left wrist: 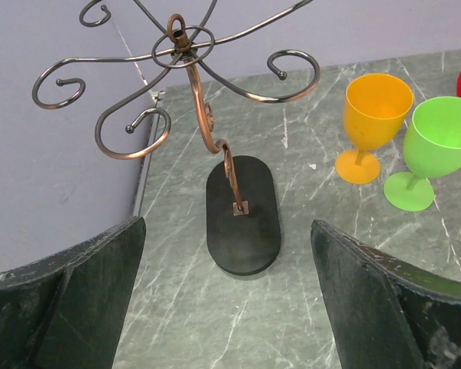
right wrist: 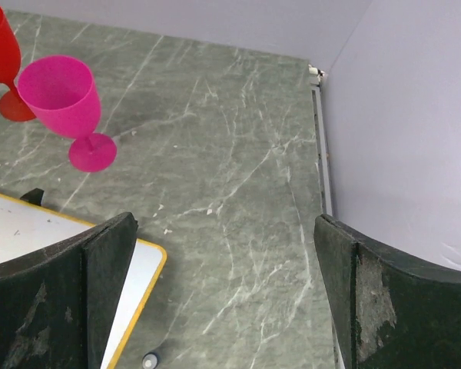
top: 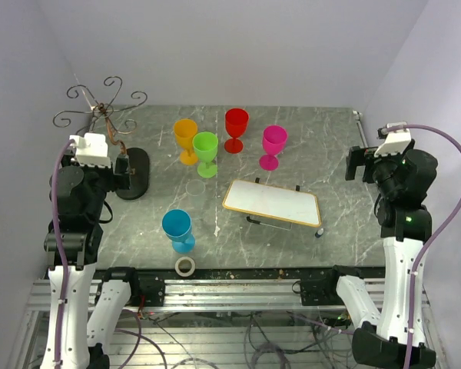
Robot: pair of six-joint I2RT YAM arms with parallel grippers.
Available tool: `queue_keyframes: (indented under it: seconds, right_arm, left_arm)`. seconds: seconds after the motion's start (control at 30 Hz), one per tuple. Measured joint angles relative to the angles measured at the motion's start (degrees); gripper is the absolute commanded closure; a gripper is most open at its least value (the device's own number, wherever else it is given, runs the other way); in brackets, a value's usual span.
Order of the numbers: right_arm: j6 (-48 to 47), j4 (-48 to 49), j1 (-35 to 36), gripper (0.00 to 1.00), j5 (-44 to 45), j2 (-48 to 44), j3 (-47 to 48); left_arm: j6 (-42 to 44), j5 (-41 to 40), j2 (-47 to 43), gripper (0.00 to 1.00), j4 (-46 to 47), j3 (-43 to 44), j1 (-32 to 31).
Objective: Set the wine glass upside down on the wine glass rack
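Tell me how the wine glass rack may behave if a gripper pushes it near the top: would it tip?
Probably somewhat tippy: the wine glass rack carries wide scroll arms on one slim stem over a narrow oval base. The thin wire likely flexes a little.

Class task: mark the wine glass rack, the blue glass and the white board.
wine glass rack (left wrist: 243, 223): left wrist view, black oval base.
blue glass (top: 177, 224): top external view, its bowl.
white board (top: 273, 203): top external view, white face.

Your grey table (top: 338, 177) bears the rack (left wrist: 243, 219), orange glass (top: 186, 138), green glass (top: 206, 152), red glass (top: 236, 128), pink glass (top: 273, 144), blue glass (top: 177, 229), white board (top: 273, 203), tape roll (top: 185, 266).
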Motion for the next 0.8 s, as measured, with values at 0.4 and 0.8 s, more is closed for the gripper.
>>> queue_keyframes:
  seconds: [0.4,0.8]
  right_arm:
    - [1.1,0.0,-0.4,0.0,-0.3,-0.1,2.4]
    - [-0.8,-1.3,-0.7,0.0,-4.2,2.3,5.5]
  left_arm:
    - [0.9,-0.7,0.4,0.01,0.0,0.9,0.8]
    - [-0.3,-3.0,0.4,0.03,-0.1,3.3,3.4]
